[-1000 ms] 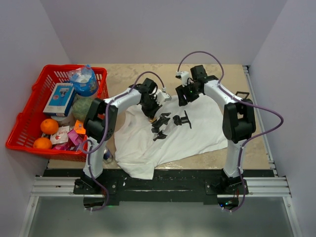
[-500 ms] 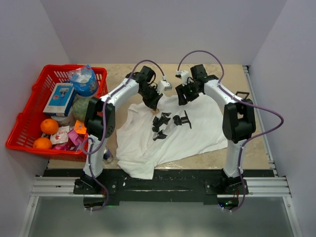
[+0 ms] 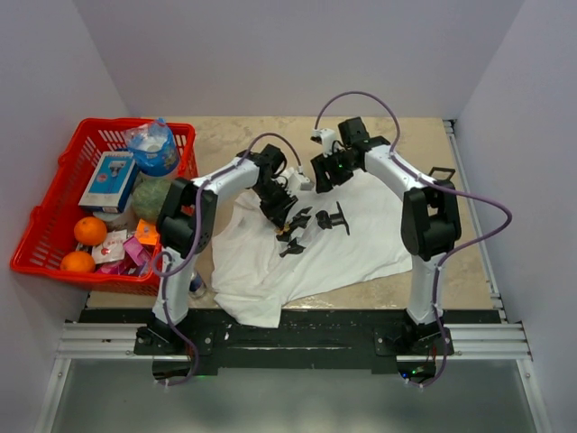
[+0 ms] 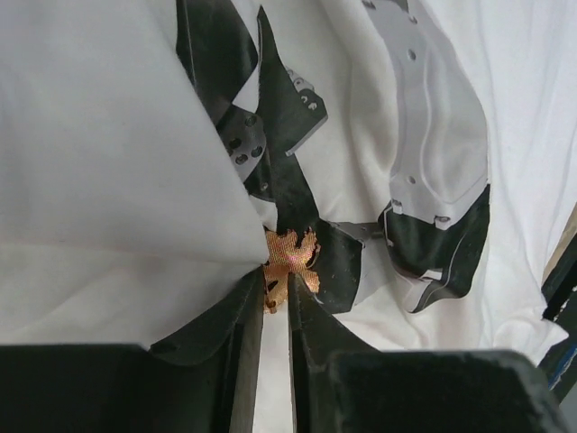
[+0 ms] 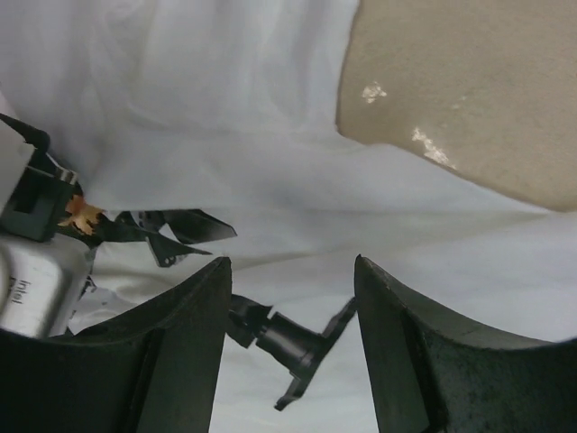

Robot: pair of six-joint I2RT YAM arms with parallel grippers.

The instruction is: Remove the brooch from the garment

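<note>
The garment (image 3: pixel 343 244) lies loose and rumpled while the right gripper (image 5: pixel 290 263) hangs over it, jaws wide and empty, so a pull may well lift or tear the cloth instead of freeing the pin. The left gripper (image 4: pixel 275 284) shows a thin slit between its jaws with the lower edge of the brooch (image 4: pixel 288 257) in it, on the black print (image 4: pixel 279 153), and I cannot tell whether they clamp it, so it may slip. Pale walls (image 3: pixel 270 54) enclose a beige table (image 3: pixel 406 135) with a red basket (image 3: pixel 36 244) at its left.
</note>
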